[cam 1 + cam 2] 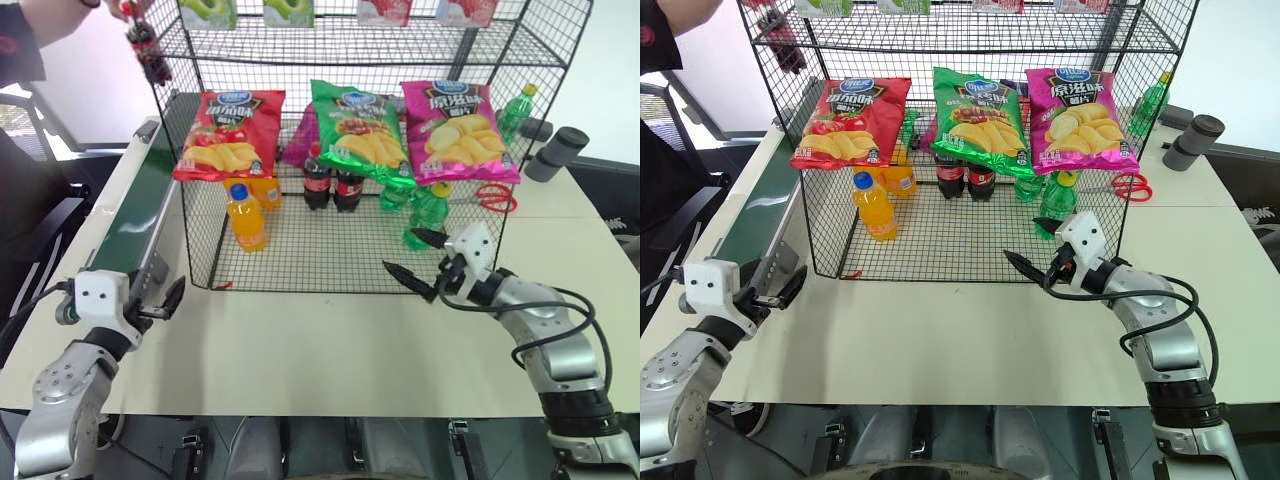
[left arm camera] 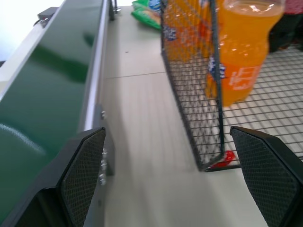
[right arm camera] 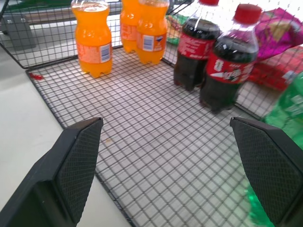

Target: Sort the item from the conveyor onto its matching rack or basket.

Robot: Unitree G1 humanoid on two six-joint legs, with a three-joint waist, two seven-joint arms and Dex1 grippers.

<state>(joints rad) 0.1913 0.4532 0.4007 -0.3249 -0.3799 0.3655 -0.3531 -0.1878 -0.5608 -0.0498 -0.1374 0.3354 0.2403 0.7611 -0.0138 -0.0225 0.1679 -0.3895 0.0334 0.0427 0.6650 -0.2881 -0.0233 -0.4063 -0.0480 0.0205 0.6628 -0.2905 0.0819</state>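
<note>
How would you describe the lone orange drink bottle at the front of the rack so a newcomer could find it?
Start at the black wire rack on the table. On its mesh floor, below the red chip bag, an orange bottle with a blue cap stands upright. It stands alone, nearer the front than the other orange bottles.

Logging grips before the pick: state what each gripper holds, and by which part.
Nothing is held. The left gripper stands open beside the conveyor; the right gripper stands open at the rack front.
</note>
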